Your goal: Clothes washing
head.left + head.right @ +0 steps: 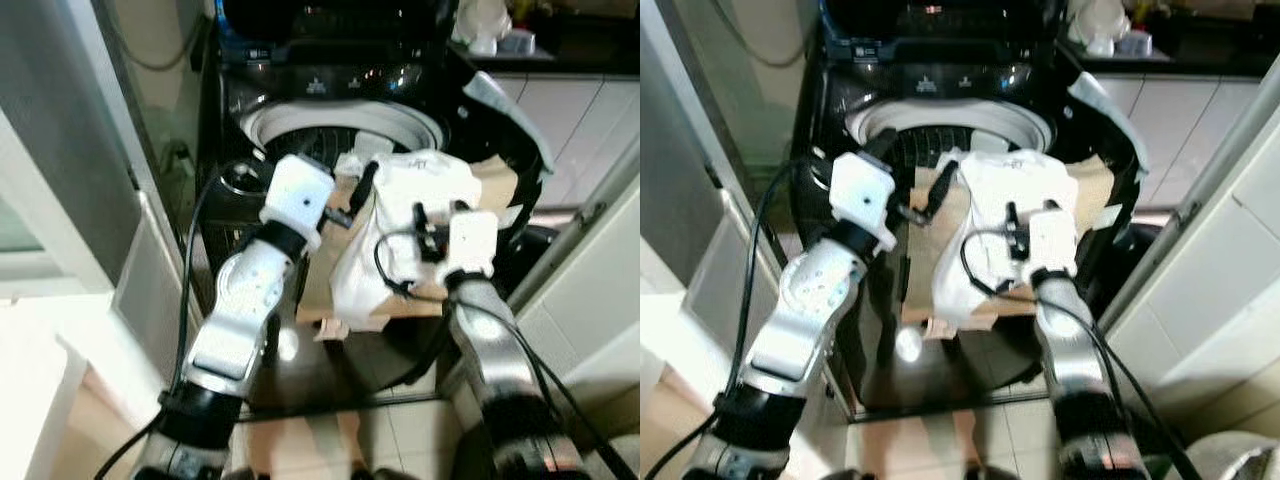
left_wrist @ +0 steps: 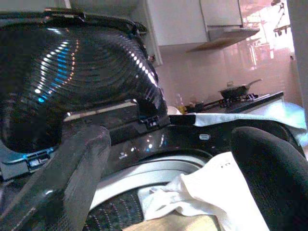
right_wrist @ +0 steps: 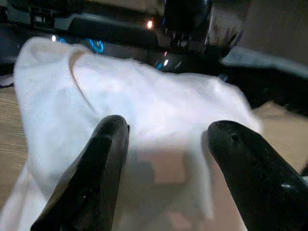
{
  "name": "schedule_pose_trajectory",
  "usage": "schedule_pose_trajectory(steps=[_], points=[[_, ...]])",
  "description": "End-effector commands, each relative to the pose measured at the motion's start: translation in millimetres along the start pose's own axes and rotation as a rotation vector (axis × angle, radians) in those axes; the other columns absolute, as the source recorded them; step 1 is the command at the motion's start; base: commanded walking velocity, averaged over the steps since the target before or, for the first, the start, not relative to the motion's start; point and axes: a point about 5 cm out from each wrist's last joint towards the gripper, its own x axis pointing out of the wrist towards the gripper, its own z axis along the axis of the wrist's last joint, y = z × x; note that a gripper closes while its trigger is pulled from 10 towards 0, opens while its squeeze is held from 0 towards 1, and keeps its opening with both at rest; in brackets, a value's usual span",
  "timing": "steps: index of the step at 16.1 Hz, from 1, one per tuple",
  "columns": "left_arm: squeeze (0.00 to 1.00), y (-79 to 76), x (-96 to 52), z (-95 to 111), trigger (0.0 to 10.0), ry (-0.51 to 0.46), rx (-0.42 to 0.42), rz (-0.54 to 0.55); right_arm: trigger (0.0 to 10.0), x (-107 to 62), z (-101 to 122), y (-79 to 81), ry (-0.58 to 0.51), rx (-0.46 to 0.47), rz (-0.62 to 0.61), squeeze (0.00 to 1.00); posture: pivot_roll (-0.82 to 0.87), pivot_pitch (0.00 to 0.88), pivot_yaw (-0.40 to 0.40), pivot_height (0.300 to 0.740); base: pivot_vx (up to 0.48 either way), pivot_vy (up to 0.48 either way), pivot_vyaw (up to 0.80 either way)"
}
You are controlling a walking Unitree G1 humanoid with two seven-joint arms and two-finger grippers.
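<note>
The washer [image 1: 330, 110] stands open, its lid [image 2: 62, 72] raised behind the drum [image 1: 940, 125]. A white cloth [image 1: 400, 230] and a tan cloth [image 1: 330, 270] under it lie draped over the front rim of the washer, partly over the drum opening and partly hanging down the front. No part of them looks properly inside the drum yet, so I judge the loading is only at its beginning: the lid is open, but the clothes must be lifted or pushed over the rim, and closing the lid and starting the machine are left to do.

The right gripper [image 3: 163, 139] is at the front of the washer, with its fingers spread and the white cloth between them; they do not pinch it. The left gripper [image 2: 168, 168] is at the front-left of the washer rim, also spread, pointing over the drum toward the cloths, with nothing in it.

To the right of the washer there is a grey plastic part [image 1: 505, 115] at its edge, and white cabinets [image 1: 570, 120] further right. Behind the washer on the right stands a counter with a pan [image 2: 238, 89]. Left of the washer is a narrow wall with a cable [image 1: 150, 50]. The space is tight, and the hanging cloths may slip down the front of the washer instead of into the drum.
</note>
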Motion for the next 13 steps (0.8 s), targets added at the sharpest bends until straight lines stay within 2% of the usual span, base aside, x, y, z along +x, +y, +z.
schedule_pose_trajectory(steps=[1,5,6,8,13], points=[[0.00,1.1,2.5,1.3,10.0,-0.006,0.001,-0.002,10.0,1.8,-4.4,-0.9,0.039,0.028,0.001,0.00,-0.01,0.000,-0.011,0.740,0.000,0.000,0.00],[0.00,3.9,2.8,1.1,10.0,-0.007,0.012,0.002,10.0,21.4,-8.3,4.1,0.109,0.073,0.010,0.00,0.01,0.000,-0.007,0.740,0.000,0.000,0.00],[0.00,4.5,3.4,1.2,10.0,-0.010,0.015,0.000,0.0,31.1,-9.8,5.0,0.144,0.080,0.000,0.00,0.01,0.000,-0.005,0.740,0.000,0.000,0.00],[0.00,4.3,3.6,1.7,10.0,-0.011,0.018,-0.002,0.0,36.3,-10.5,5.6,0.174,0.092,-0.013,0.00,0.01,0.000,-0.006,0.740,0.000,0.000,0.00],[0.00,3.0,3.0,1.6,10.0,-0.010,0.014,-0.005,0.0,54.5,15.4,13.4,0.068,0.087,0.012,0.00,0.01,0.000,-0.002,0.740,0.000,0.000,0.00]])
